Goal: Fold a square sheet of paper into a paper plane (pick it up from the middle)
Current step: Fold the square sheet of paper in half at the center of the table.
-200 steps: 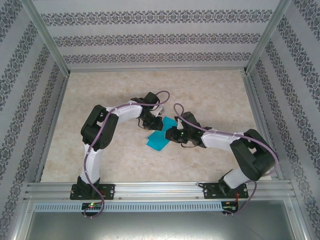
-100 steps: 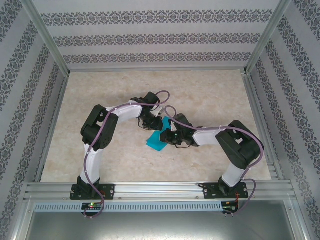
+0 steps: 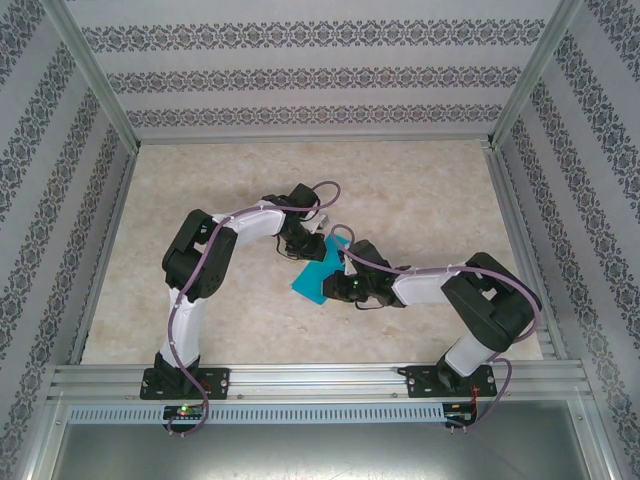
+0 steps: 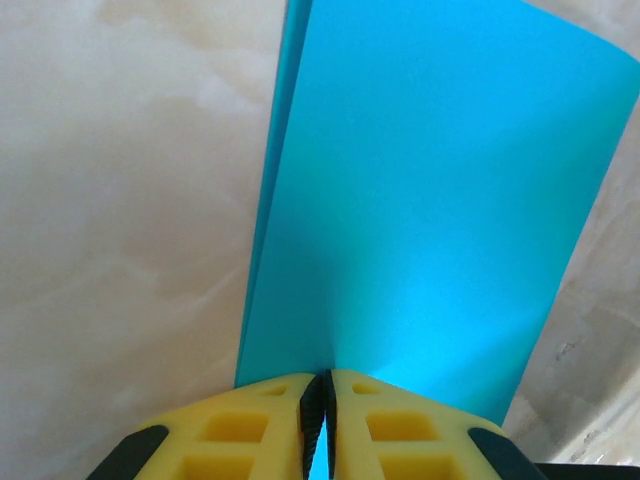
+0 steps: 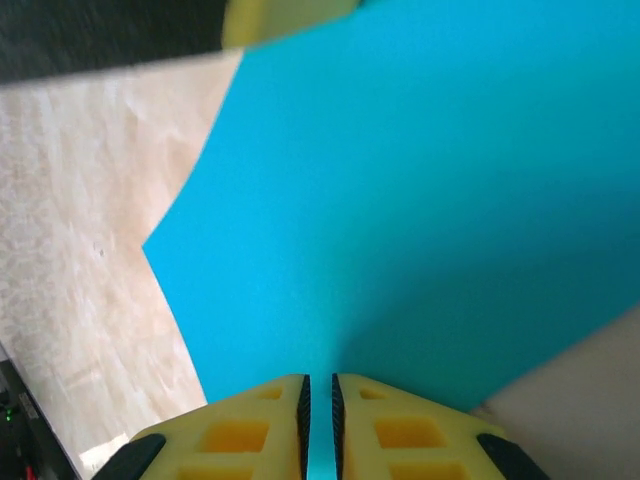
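Pressing on the sheet of paper [image 3: 318, 278] near the middle of the desk [image 3: 200, 200], the left fingers [image 4: 250, 425] and right fingers [image 5: 250, 425] each press down on top, apparently mid-fold; next likely needs edges aligned, then creased flat.

Bright teal-blue on the paper [image 3: 313, 281], plain and unprinted, a touch lighter where the light catches it. The worktop [image 3: 430, 190] beneath is pale beige with cloudy marble mottling. The left gripper [image 4: 318, 385] comes up yellow with black corners, and the right gripper [image 5: 319, 385] has the same yellow and black. The left arm [image 3: 250, 222] and right arm [image 3: 425, 285] have white shells and black joints, trailing a lilac-purple cable [image 3: 330, 188]. The walls [image 3: 300, 75] are white, banded with grey lace-like stripes. The frame rail [image 3: 320, 378] is bare silver.
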Motion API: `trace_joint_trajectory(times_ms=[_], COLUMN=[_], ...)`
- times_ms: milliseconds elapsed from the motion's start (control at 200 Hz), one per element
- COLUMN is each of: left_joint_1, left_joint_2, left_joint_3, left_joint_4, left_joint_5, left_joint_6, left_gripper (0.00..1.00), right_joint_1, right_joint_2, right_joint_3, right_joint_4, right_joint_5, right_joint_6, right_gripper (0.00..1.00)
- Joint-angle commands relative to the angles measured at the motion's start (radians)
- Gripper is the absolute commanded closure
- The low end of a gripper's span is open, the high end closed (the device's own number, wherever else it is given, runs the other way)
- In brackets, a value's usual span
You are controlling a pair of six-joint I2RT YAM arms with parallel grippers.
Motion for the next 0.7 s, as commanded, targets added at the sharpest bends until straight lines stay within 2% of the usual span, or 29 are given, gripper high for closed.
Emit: trace_joint_trajectory(times_ms=[0, 135, 390, 694], left_joint_1=[0.011, 0.01, 0.01, 0.011], left_joint_2=[0.089, 0.086, 0.079, 0.077], left_joint_3=[-0.037, -0.035, -0.047, -0.043], left_joint_4=[-0.1, -0.102, -0.097, -0.095], left_joint_5=[-0.189, -0.188, -0.183, -0.18], left_joint_6=[0.022, 0.022, 0.021, 0.02], left_gripper=[0.82, 0.82, 0.82, 0.82], right_joint_1=[0.021, 0.027, 0.011, 0.021], right_joint_2=[-0.034, -0.059, -0.071, 0.059], right_joint_3=[-0.03, 0.003, 0.031, 0.093], right_joint_4=[-0.103, -0.112, 0.04, 0.037], right_joint_5=[-0.028, -0.016, 0.034, 0.008], right_joint_6=[0.023, 0.024, 0.099, 0.082], right_gripper=[0.83, 0.83, 0.83, 0.83])
